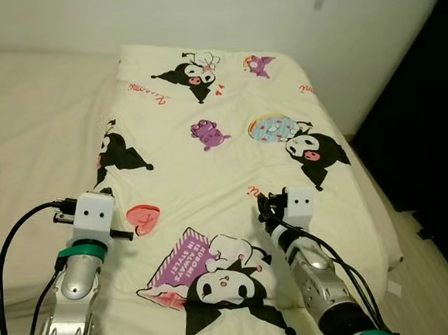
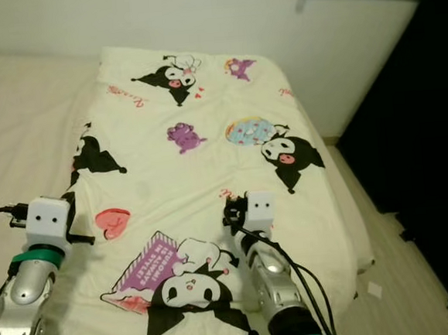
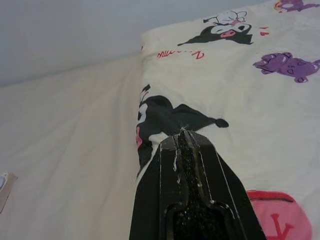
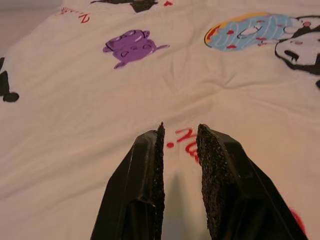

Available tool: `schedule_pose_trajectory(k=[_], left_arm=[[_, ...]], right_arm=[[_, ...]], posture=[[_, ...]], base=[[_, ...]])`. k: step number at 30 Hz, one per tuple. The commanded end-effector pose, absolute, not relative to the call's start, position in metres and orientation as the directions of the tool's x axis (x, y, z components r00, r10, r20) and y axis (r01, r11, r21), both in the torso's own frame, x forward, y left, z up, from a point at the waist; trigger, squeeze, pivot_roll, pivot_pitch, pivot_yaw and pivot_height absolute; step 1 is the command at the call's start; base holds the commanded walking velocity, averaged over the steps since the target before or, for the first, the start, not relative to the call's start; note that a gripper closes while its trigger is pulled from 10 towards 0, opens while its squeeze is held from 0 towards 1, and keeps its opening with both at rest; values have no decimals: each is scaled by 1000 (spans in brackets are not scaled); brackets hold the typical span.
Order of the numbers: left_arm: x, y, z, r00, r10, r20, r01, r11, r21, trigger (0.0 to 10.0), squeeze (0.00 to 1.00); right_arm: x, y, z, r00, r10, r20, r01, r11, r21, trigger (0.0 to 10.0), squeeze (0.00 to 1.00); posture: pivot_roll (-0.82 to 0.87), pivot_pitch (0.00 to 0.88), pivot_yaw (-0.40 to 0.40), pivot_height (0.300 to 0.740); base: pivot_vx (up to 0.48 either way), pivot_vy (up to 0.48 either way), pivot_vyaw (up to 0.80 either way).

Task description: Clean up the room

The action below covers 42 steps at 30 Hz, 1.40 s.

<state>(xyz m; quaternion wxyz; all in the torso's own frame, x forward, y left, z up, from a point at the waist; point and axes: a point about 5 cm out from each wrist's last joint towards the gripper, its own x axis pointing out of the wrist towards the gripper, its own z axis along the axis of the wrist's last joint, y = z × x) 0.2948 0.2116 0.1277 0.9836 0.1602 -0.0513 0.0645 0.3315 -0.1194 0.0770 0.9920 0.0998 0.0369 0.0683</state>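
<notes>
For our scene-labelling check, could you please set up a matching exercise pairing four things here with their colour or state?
Column one:
1. left tool
2. right tool
3. donut print
4. heart print

Column two:
A. blue icing
B. fingers pressed together
C. pink
D. fingers apart, over red lettering on the blanket

Pairs: 1-B, 2-D, 3-A, 4-C

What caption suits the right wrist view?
Right gripper, black fingers slightly apart, hovering over cream cartoon-print blanket near its red lettering.
</notes>
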Motion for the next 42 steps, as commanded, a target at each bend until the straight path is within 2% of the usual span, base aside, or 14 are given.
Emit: schedule_pose_trajectory(k=[1,8,11,12,15,18,22,27,34,37,40,42], left_arm=[[295,209,123,988,118,99,-143,942,304,10000,0],[298,213,121,990,121,72,-138,937,321,10000,0],[301,211,122,994,95,59,-109,939,327,10000,0],[303,207,122,996,74,54,-88,939,334,10000,0],[310,200,126,999,30,45,-44,935,351,10000,0],[314,198,129,999,14,44,-29,934,357,10000,0],[322,205,140,999,19,48,-35,931,363,10000,0],[323,208,141,999,33,35,-43,937,346,10000,0],[314,210,116,998,48,-42,-32,950,312,10000,0],[301,209,85,991,41,-129,2,947,323,10000,0],[300,208,81,989,37,-142,12,944,329,10000,0],[300,204,79,988,34,-149,14,951,310,10000,0]], right_arm=[[330,-125,72,991,104,-87,-83,973,217,10000,0],[328,-126,65,991,54,-125,-22,970,242,10000,0],[327,-133,61,990,18,-140,17,970,244,10000,0],[326,-137,60,989,-2,-145,38,968,248,10000,0],[321,-147,54,987,-45,-156,84,964,252,10000,0],[318,-152,50,983,-74,-167,115,961,251,10000,0],[306,-163,37,969,-137,-205,186,951,245,10000,0],[302,-162,34,967,-141,-214,193,950,244,10000,0],[302,-158,34,967,-137,-217,190,951,245,10000,0],[304,-155,30,952,-150,-265,215,948,236,10000,0],[305,-153,31,952,-141,-271,206,951,232,10000,0],[308,-150,29,947,-116,-299,186,959,216,10000,0]], posture=[[189,0,-121,618],[187,0,-83,638],[183,0,-62,648],[183,0,-24,653],[203,0,20,663],[211,0,29,668],[211,0,29,688],[227,0,47,708],[211,0,34,728],[185,0,19,740],[185,0,19,740],[183,0,-8,740]], base=[[0,0,0],[0,0,0],[0,0,0],[0,0,0],[0,0,0],[0,0,0],[0,0,0],[0,0,0],[0,0,0],[0,0,0],[0,0,0],[0,0,0]])
